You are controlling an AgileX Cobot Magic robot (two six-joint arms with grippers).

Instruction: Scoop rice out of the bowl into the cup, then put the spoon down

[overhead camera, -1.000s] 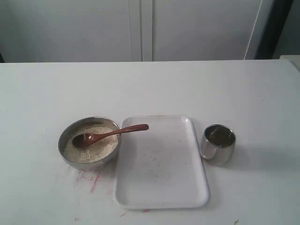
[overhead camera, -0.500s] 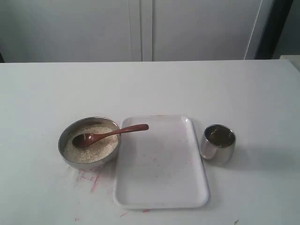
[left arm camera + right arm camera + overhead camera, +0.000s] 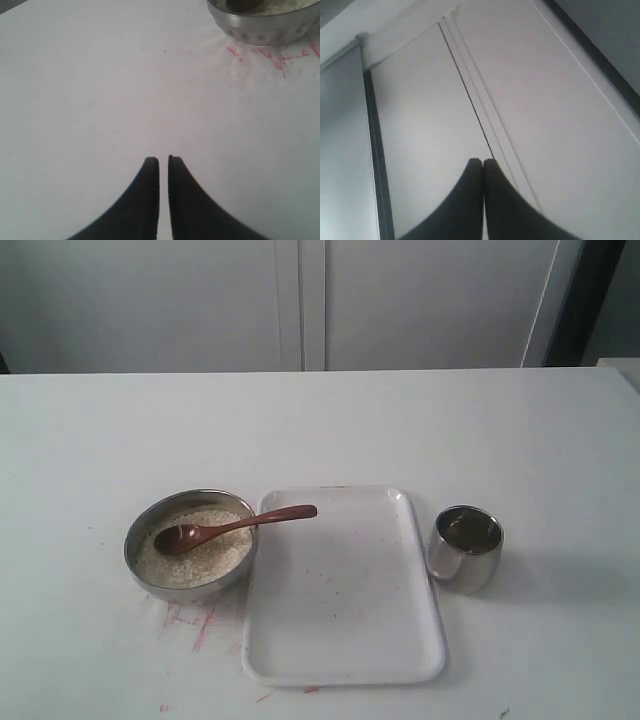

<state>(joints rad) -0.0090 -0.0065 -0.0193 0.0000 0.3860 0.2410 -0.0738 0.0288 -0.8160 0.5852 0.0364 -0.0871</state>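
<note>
The steel bowl [image 3: 186, 592] stands left of centre, filled with rice [image 3: 215, 560]. The wooden spoon [image 3: 240, 524] lies in it, scoop on the grains, handle over the rim toward the tray. The steel cup [image 3: 465, 548] stands at the right. Neither gripper shows in the exterior view. In the left wrist view my left gripper [image 3: 163, 159] hangs over bare table, its fingers nearly touching and holding nothing; the bowl [image 3: 265, 27] is some way ahead of it. My right gripper [image 3: 482, 161] is shut and empty and faces the cabinet wall.
A white rectangular tray [image 3: 340, 620] lies between bowl and cup. Red marks [image 3: 195, 625] stain the table in front of the bowl. White cabinet doors [image 3: 300, 300] rise behind the table's far edge.
</note>
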